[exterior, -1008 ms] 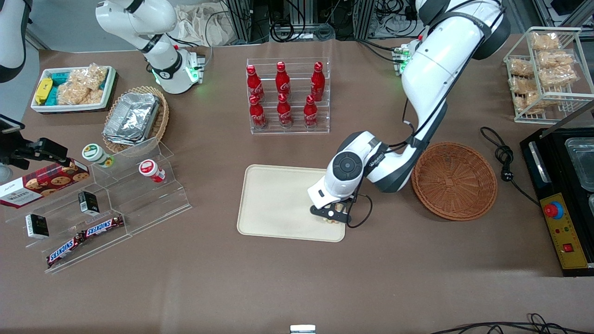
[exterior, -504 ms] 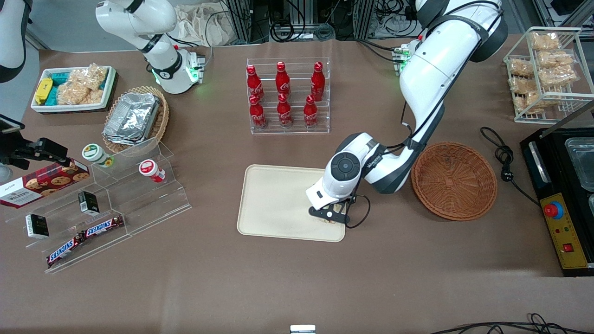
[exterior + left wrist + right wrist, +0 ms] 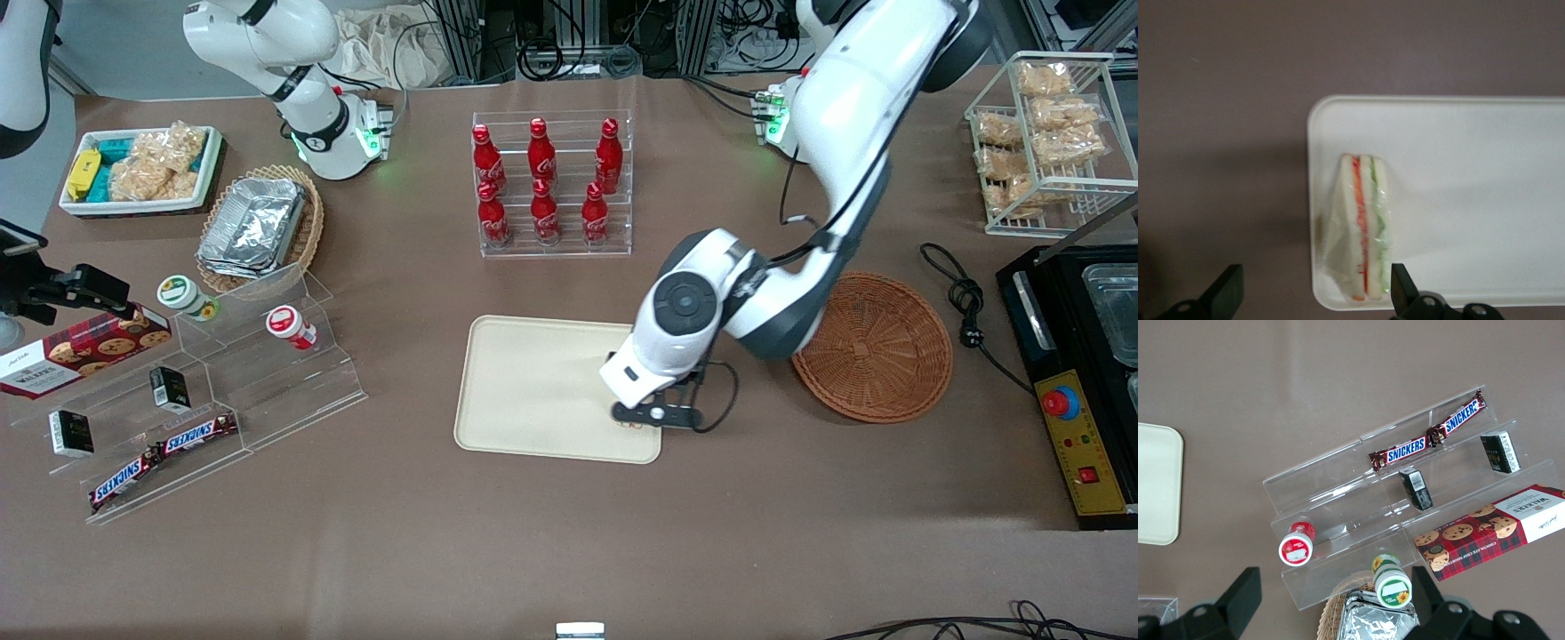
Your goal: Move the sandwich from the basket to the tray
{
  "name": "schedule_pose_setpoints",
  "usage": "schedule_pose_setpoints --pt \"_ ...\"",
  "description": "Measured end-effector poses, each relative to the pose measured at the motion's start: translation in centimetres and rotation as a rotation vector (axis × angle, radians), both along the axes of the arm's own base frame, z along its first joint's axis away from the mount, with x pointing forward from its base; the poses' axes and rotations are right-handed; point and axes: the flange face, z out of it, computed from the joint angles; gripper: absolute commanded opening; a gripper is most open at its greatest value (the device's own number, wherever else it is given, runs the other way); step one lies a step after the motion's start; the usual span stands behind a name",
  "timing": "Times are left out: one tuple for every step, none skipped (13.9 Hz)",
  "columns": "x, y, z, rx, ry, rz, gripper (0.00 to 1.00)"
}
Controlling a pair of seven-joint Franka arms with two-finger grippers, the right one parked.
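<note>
The sandwich (image 3: pixel 1365 227), a wrapped white wedge with red and green layers, stands on its edge on the cream tray (image 3: pixel 1471 187), close to one of its short sides. My left gripper (image 3: pixel 1315 297) hangs above it, open, with the fingers apart on either side of the sandwich and not touching it. In the front view the gripper (image 3: pixel 653 415) is over the tray (image 3: pixel 533 391) at the side nearest the basket. Only a sliver of the sandwich (image 3: pixel 633 426) shows under it. The round reddish-brown basket (image 3: pixel 876 347) stands empty beside the tray, toward the working arm's end.
A clear rack of red bottles (image 3: pixel 547 182) stands farther from the camera than the tray. A stepped acrylic shelf (image 3: pixel 222 391) with snacks lies toward the parked arm's end. A black appliance (image 3: pixel 1080 382), a cable (image 3: pixel 965 302) and a wire rack of bagged snacks (image 3: pixel 1045 142) sit past the basket.
The left arm has lifted and swung a little toward the basket. The sandwich stays on the tray below the gripper.
</note>
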Motion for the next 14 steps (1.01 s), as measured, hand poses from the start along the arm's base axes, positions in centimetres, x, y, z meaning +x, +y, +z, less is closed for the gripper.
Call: schedule_pose_setpoints --pt "1.1 2.3 2.4 -0.005 -0.009 0.041 0.99" --pt "2.1 4.8 4.6 -0.013 -0.016 0.079 0.98" --pt "2.9 7.6 6.8 -0.011 -0.019 0.101 0.98" --pt "3.2 10.2 8.9 0.006 -0.015 0.101 0.98" --pt "3.2 12.9 10.9 0.024 -0.001 0.092 0.98" --pt "3.2 15.7 12.8 0.023 0.018 0.082 0.98" --pt "3.2 18.6 14.6 -0.002 0.036 0.073 0.98" --pt "3.3 21.9 16.2 -0.042 0.05 0.073 0.99" --pt "3.3 25.5 17.6 -0.085 0.062 0.087 0.99" --pt "3.3 28.9 18.5 -0.114 0.071 0.11 0.99" --pt "3.2 31.8 19.1 -0.129 0.075 0.136 0.99" --pt "3.1 33.9 19.6 -0.131 0.076 0.164 0.99" --pt "2.9 35.4 19.9 -0.128 0.079 0.186 0.99" --pt "2.6 36.6 20.2 -0.107 0.087 0.203 0.99"
